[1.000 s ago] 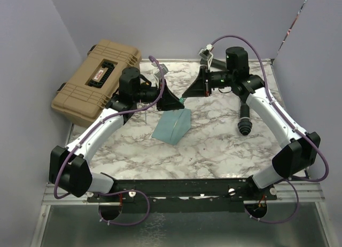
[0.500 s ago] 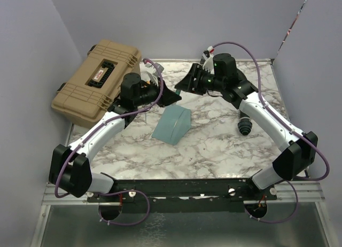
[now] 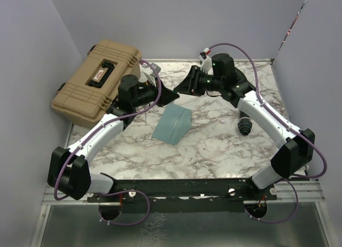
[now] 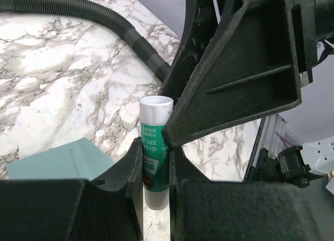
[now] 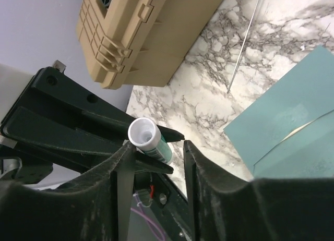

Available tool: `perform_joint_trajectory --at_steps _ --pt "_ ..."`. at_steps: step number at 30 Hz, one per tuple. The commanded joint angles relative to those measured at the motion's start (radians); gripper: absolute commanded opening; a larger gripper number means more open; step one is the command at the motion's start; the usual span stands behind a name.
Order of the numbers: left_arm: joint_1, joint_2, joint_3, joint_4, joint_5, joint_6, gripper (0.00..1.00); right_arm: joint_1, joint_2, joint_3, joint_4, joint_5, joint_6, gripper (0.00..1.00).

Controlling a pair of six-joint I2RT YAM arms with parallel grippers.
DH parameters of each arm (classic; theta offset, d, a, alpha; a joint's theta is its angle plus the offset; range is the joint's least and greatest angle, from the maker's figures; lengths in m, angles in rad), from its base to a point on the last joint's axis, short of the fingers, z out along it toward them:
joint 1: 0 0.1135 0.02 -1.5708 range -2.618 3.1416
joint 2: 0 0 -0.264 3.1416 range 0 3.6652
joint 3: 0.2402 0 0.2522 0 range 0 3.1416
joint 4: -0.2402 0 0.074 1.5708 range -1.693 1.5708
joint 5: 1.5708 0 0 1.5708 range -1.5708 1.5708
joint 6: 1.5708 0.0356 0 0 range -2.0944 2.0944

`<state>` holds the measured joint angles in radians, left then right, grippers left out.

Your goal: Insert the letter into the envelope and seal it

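Aloft, glue [image 4: 155, 123] was clamped in the left gripper [image 4: 155, 151], straddled by the parted right gripper [image 5: 156, 145], on the envelope's [image 3: 172, 124] far-edge side.

One envelope [image 3: 172, 125], one glue stick [image 4: 155, 152]. One tan case [image 3: 99, 78] sits at the desk's far left corner, one black ribbed hose [image 3: 244, 125] near its right edge.
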<state>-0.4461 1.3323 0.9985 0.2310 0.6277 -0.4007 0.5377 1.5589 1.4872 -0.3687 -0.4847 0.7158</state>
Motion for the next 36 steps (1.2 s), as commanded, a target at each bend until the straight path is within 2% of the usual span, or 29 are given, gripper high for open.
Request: perform_joint_trajectory --at_steps 1,8,11,12,14,16,18,20,23,26,31,36 --pt "0.002 -0.031 -0.010 0.059 0.066 0.002 0.00 0.000 0.010 -0.011 0.015 -0.038 -0.011 0.40" --pt "0.002 -0.040 0.008 0.063 0.149 -0.001 0.00 -0.002 -0.016 -0.044 0.131 0.013 0.054 0.32" --pt "0.004 -0.049 0.009 0.058 0.128 -0.005 0.00 -0.001 -0.012 -0.037 0.137 0.013 0.064 0.17" --pt "0.006 -0.052 0.008 0.057 0.114 -0.022 0.04 -0.002 -0.019 -0.037 0.135 0.023 0.065 0.12" --pt "0.019 -0.056 0.009 0.054 0.064 -0.082 0.30 -0.008 -0.049 -0.052 0.142 0.055 0.080 0.02" --pt "0.029 -0.060 0.010 0.061 0.031 -0.158 0.62 -0.024 -0.097 -0.094 0.193 0.091 0.102 0.01" --pt "0.031 -0.066 0.006 0.088 0.010 -0.241 0.78 -0.046 -0.149 -0.152 0.279 0.113 0.141 0.01" --pt "0.032 -0.073 0.006 0.129 0.012 -0.322 0.86 -0.069 -0.187 -0.198 0.376 0.117 0.196 0.00" --pt "0.032 -0.079 0.021 0.178 -0.014 -0.444 0.92 -0.107 -0.221 -0.267 0.543 0.085 0.318 0.01" --pt "0.031 -0.060 0.009 0.324 -0.020 -0.631 0.94 -0.119 -0.230 -0.305 0.671 0.060 0.414 0.01" --pt "0.026 -0.030 -0.019 0.506 -0.051 -0.871 0.94 -0.120 -0.216 -0.317 0.743 0.030 0.483 0.00" --pt "0.008 -0.012 -0.035 0.546 -0.107 -1.012 0.94 -0.119 -0.190 -0.327 0.817 -0.015 0.524 0.01"
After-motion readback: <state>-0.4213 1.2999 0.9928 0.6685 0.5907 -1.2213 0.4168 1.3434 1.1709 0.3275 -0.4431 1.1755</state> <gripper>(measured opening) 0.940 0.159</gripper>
